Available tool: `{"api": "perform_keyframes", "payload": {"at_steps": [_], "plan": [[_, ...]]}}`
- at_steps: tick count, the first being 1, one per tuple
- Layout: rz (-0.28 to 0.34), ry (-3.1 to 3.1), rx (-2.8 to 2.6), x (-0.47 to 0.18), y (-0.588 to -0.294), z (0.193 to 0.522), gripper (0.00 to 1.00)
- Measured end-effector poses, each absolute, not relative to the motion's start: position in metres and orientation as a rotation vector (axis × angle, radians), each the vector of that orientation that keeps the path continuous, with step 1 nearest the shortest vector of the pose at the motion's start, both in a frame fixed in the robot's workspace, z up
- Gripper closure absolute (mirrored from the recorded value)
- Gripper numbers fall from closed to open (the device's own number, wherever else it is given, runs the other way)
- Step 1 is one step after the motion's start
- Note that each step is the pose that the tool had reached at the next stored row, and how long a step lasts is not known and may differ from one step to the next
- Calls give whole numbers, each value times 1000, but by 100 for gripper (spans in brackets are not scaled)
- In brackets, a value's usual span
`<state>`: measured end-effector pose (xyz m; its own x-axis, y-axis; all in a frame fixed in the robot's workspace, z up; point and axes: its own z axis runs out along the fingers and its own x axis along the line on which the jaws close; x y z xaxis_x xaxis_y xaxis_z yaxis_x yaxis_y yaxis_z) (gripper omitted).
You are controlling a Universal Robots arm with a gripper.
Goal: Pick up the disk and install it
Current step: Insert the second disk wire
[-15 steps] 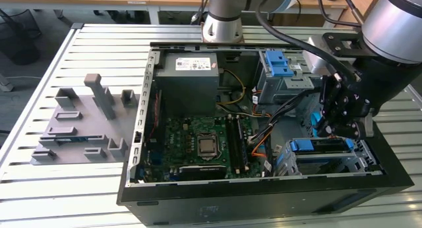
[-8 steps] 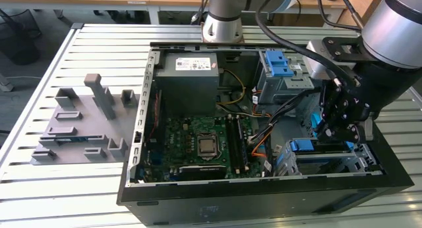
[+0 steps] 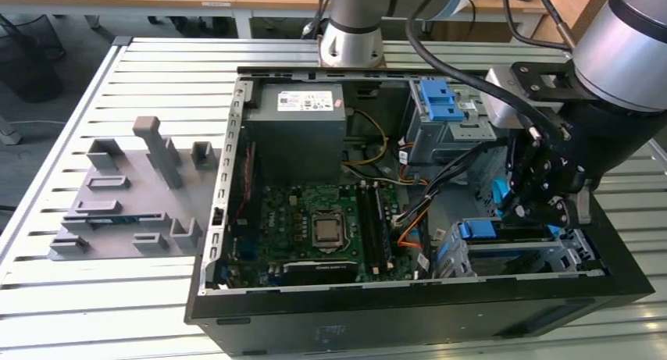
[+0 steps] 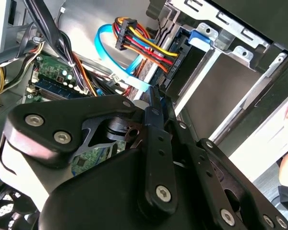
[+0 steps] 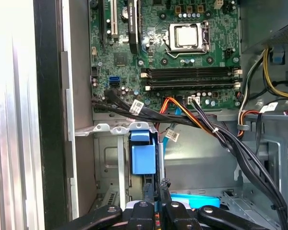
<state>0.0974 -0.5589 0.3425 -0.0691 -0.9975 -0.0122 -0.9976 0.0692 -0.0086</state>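
My black gripper (image 3: 529, 213) reaches down into the drive bay at the open computer case's corner, on the exterior view's right. Its fingers are drawn together in both wrist views (image 4: 156, 93) (image 5: 158, 184). They pinch the disk, and a light-blue flat cable shows: a vertical strip beside the fingers (image 3: 498, 197) and a band behind the gripper's linkage (image 5: 201, 201). The disk's silver body and label are hidden by the gripper. A grey metal cage with a light-blue latch (image 5: 144, 158) stands right beside the fingertips.
Black and orange cable bundles (image 5: 201, 122) cross just above the bay, and a light-blue flat cable (image 4: 110, 57) loops near the fingers. The motherboard (image 3: 323, 219) and grey power box (image 3: 295, 114) fill the case. A grey parts fixture (image 3: 125, 196) sits on the slatted table.
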Motion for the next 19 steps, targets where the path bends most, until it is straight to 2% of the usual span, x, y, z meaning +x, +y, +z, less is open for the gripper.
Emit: {"api": "perform_keyframes", "payload": {"at_steps": [19], "plan": [[10,2284,-2131,101,-562,337,84]]}}
